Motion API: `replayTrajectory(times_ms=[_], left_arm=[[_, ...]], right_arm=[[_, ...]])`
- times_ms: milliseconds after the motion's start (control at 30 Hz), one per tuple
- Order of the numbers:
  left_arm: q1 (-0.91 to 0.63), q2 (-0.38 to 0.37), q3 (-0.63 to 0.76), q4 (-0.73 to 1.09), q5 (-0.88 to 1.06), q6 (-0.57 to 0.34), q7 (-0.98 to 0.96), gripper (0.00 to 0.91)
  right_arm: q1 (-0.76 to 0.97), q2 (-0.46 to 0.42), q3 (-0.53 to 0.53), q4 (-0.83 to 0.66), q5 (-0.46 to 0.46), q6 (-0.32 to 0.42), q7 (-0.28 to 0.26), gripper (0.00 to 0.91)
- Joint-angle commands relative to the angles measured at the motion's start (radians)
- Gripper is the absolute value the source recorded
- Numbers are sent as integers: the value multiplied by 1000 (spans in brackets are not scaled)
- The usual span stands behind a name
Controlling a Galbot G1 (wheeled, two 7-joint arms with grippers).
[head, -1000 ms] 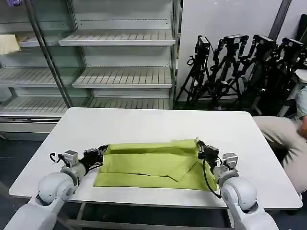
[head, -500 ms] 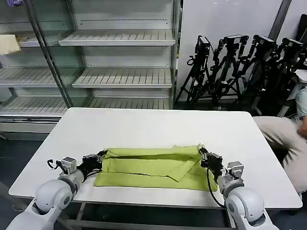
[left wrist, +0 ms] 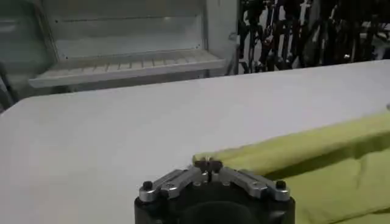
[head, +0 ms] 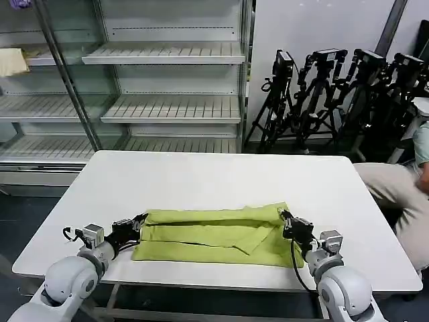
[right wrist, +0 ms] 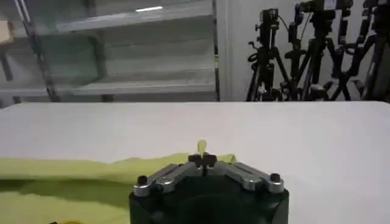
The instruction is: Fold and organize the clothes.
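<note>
On the near half of the white table (head: 201, 174) the lime T-shirt (head: 214, 236) is lying as a wide band, long axis running 9 to 3 o'clock in the head view, so it spans straight across between the two arms. Behind it at 12 are empty display shelves (head: 167, 107), and a bunch of black tripods (head: 335, 94) stand off around 1 to 2 o'clock.

Key thing for the next move: each gripper has one end of the far folded edge. Left gripper (head: 137, 222) is at the shirt's 9 o'clock end, right gripper (head: 285, 216) at the 3 o'clock end, and the rest of the shirt lies toward 6 from that held edge. Neither arm is really nearer, it's symmetric, so I'd guess the fold gets carried toward 6 with both moving together.

Both wrist views show the jaws pinched tight with a nub of green fabric caught between the tips. The left gripper (left wrist: 208, 163) has a corner, and the right gripper (right wrist: 202, 157) has a little tuft poking up.

Shirt itself looks thin and soft, with no print showing, already doubled over, with a loose triangular flap (head: 258, 238) sagging right of center and a few wrinkles
</note>
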Motion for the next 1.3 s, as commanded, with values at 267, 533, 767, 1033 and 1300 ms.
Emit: replayTrajectory(times_ms=[267, 533, 767, 1033, 1300], left_arm=[[65, -5, -85, -72, -5, 17, -51, 907], [132, -52, -50, -127, -105, 10, -237, 907], [99, -94, 17, -118, -163, 6, -390, 907], [64, -108, 37, -93, -238, -27, -429, 907], [50, -134, 66, -79, -235, -19, -430, 907]], right_arm=[[-21, -7, 63, 27, -15, 10, -9, 907], [-47, -28, 92, 46, -14, 18, -17, 907], [-65, -20, 87, 58, -33, 22, -21, 907], [-79, -13, 87, 64, -51, 26, -23, 907], [-90, -5, 85, 64, -69, 30, -27, 907]])
